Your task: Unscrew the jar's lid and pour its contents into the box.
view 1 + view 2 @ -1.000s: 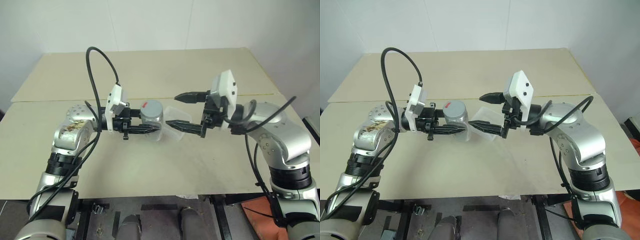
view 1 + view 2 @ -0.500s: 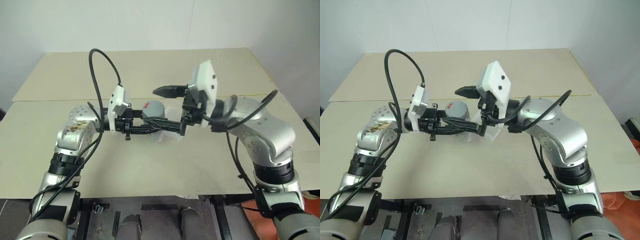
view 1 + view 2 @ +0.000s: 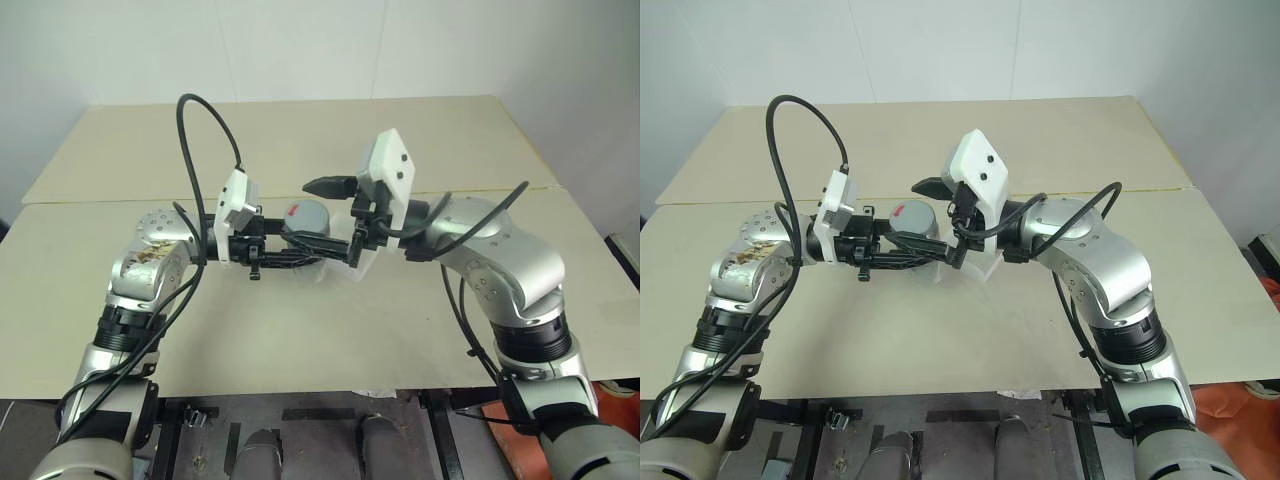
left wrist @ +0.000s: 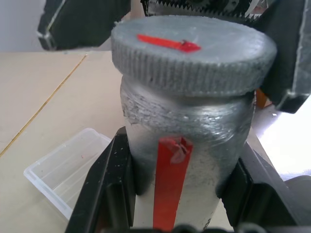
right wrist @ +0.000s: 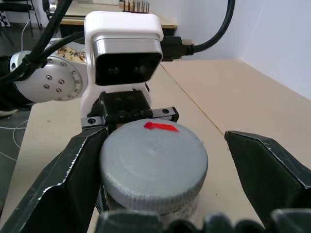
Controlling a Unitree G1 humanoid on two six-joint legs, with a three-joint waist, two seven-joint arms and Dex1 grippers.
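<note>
- Jar (image 4: 187, 145) sits pinched in our left gripper (image 3: 290, 258).
- Our right gripper (image 5: 160, 160) has its fingers spread around the lid (image 5: 153, 158).
- Box (image 4: 68, 170) lies on the bench (image 3: 300, 330).

Light is bright and even, soft and diffuse from overhead. The table (image 3: 300, 130) shows only faint, blurred shadows under the arms. The head views are sharp across the frame, with no glare. In the left wrist view the jar (image 4: 187, 145) and lid (image 4: 194, 53) are crisp, with the box (image 4: 68, 167) behind slightly soft. In the right wrist view the near fingers (image 5: 73, 179) are dark and soft-edged, and the background is fairly sharp.
</note>
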